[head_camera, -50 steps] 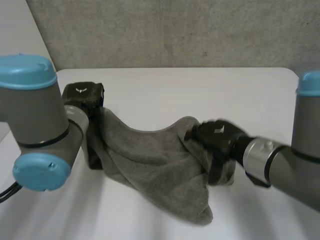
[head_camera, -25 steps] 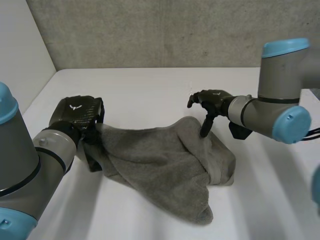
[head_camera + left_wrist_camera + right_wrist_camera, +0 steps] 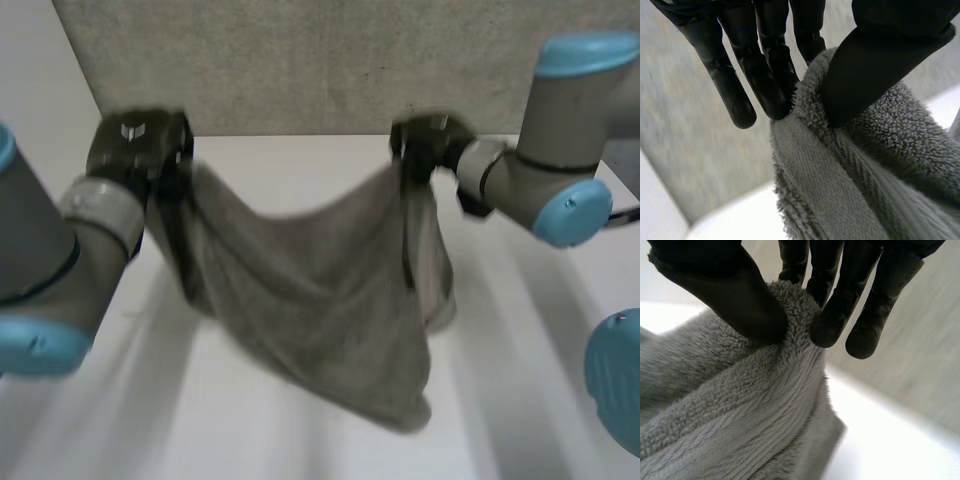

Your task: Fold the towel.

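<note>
A grey towel (image 3: 310, 290) hangs above the white table (image 3: 300, 160), stretched between my two hands and sagging in the middle. My left hand (image 3: 135, 150) holds its upper left corner. In the left wrist view the thumb (image 3: 870, 65) pinches the towel's (image 3: 850, 190) hem against the fingers (image 3: 765, 75). My right hand (image 3: 425, 145) holds the upper right corner. Its wrist view shows the thumb (image 3: 735, 295) pressing the towel's (image 3: 730, 415) edge against the fingers (image 3: 840, 295). The towel's lowest tip hangs near the table's front.
A grey wall (image 3: 330, 60) stands close behind the table's far edge. My left arm (image 3: 50, 270) and right arm (image 3: 560, 180) flank the towel. Bare table lies to either side of the hanging cloth.
My right hand has shut on the towel's right corner. Both hands have risen and lifted the towel off the table, so it now hangs between them.
</note>
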### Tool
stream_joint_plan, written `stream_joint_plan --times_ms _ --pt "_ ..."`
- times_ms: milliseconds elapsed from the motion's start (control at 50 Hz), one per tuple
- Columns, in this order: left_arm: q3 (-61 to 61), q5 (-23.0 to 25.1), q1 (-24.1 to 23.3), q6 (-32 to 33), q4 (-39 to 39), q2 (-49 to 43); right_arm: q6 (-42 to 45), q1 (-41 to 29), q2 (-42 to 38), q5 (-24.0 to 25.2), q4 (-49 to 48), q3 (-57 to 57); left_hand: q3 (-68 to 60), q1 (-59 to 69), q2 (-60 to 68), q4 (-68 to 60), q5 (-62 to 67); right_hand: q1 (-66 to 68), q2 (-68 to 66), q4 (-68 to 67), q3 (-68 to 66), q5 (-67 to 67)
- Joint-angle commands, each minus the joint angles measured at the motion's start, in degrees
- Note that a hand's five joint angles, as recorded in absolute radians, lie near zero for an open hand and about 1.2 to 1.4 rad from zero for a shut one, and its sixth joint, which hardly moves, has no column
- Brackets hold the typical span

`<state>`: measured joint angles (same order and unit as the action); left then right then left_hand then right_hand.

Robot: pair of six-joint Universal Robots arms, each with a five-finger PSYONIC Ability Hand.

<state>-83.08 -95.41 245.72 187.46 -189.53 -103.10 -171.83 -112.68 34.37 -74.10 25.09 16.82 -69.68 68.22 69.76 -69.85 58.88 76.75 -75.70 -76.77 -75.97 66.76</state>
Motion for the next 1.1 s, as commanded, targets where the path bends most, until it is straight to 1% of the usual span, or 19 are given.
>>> stream_joint_plan --times_ms 20,140,220,300,340,420,460,480,560,740,760,780,800,820,840,880,900,940,1100 --pt "19.6 0.8 1.1 -1.3 -6.3 -5.4 1.7 0.1 10.9 -6.7 -23.4 3.1 -10.3 11.8 10.2 -10.2 11.1 3.3 -4.3 -3.2 -4.0 3.2" --pt "24.2 -0.6 1.8 -5.2 -11.5 -4.8 2.4 0.4 19.0 -6.4 -32.9 12.9 -10.3 11.8 10.2 -10.2 11.1 3.3 -4.3 -3.2 -4.0 3.2" --pt "22.7 -1.1 2.2 -7.5 -13.1 -4.6 6.4 0.3 23.7 -3.2 -35.7 23.9 -10.3 11.8 10.2 -10.2 11.1 3.3 -4.3 -3.2 -4.0 3.2" --pt "13.7 -0.4 2.7 -7.2 -12.8 -4.5 12.6 0.1 26.1 -0.9 -35.5 31.4 -10.3 11.8 10.2 -10.2 11.1 3.3 -4.3 -3.2 -4.0 3.2" --pt "10.0 -0.3 3.2 -7.1 -12.9 -4.5 19.3 0.1 26.5 -0.6 -33.8 38.3 -10.3 11.8 10.2 -10.2 11.1 3.3 -4.3 -3.2 -4.0 3.2" --pt "2.2 0.5 4.2 -7.1 -13.1 -4.7 24.2 0.1 26.0 -0.3 -31.3 45.1 -10.3 11.8 10.2 -10.2 11.1 3.3 -4.3 -3.2 -4.0 3.2" --pt "-5.0 3.1 4.9 -7.1 -13.9 -5.7 25.6 0.0 25.0 0.0 -30.5 48.5 -10.3 11.8 10.2 -10.2 11.1 3.3 -4.3 -3.2 -4.0 3.2" --pt "-5.0 3.1 4.9 -7.1 -13.9 -5.7 26.0 0.0 23.7 0.1 -30.4 51.4 -10.3 11.8 10.2 -10.2 11.1 3.3 -4.3 -3.2 -4.0 3.2" --pt "-13.5 6.5 5.8 -5.9 -17.0 -9.4 25.9 -0.1 18.9 -0.1 -30.4 58.0 -10.3 11.8 10.2 -10.2 11.1 3.3 -4.3 -3.2 -4.0 3.2" --pt "-21.4 7.2 8.8 0.8 -18.7 -8.3 24.3 -0.1 17.9 -0.3 -30.4 64.1 -10.3 11.8 10.2 -10.2 11.1 3.3 -4.3 -3.2 -4.0 3.2" --pt "-22.4 7.3 9.7 1.7 -18.7 -6.8 22.7 0.3 18.6 -0.3 -30.4 65.1 -10.3 11.8 10.2 -10.2 11.1 -12.2 11.1 12.2 11.4 -12.2" --pt "-23.1 7.3 10.5 2.1 -18.7 -5.1 22.7 0.3 18.6 -0.3 -30.4 65.1 -10.3 11.8 10.2 -10.2 11.1 -12.3 11.3 12.4 11.6 -12.3" --pt "-23.1 7.3 10.5 2.1 -18.7 -5.1 20.5 0.4 19.8 -0.3 -30.6 66.1 -10.3 11.8 10.2 -10.2 11.1 -28.0 26.9 28.0 27.2 -28.0" --pt "-23.6 7.3 10.9 2.1 -18.7 -4.0 17.8 0.6 20.9 -0.3 -30.8 67.0 -10.3 11.8 10.2 -10.2 11.1 -34.0 32.9 34.0 33.2 -34.0" --pt "-23.8 7.3 11.2 2.1 -18.8 -3.2 17.8 0.6 20.9 -0.3 -30.8 67.0 -10.3 11.8 10.2 -10.2 11.1 -34.0 33.0 34.1 33.3 -34.0" --pt "-24.0 7.3 11.4 2.0 -18.8 -2.8 11.5 1.8 22.8 -0.4 -31.8 69.0 -10.3 11.8 10.2 -10.2 11.1 -40.1 39.0 40.1 39.3 -40.1" --pt "-24.0 7.3 11.4 2.0 -18.8 -2.8 11.4 1.8 22.8 -0.4 -31.9 69.1 -10.3 11.8 10.2 -10.2 11.1 -40.1 39.0 40.1 39.3 -40.1" --pt "-24.0 7.3 11.5 1.9 -18.8 -2.5 5.9 3.7 24.8 -0.4 -33.0 71.1 -10.3 11.8 10.2 -10.2 11.1 -42.1 41.1 42.1 41.3 -42.1" --pt "-24.4 7.1 12.2 1.1 -18.7 -1.8 2.5 7.1 26.2 -0.6 -33.8 72.7 -10.3 11.8 10.2 -10.2 11.1 -42.6 41.6 42.6 41.8 -42.6"
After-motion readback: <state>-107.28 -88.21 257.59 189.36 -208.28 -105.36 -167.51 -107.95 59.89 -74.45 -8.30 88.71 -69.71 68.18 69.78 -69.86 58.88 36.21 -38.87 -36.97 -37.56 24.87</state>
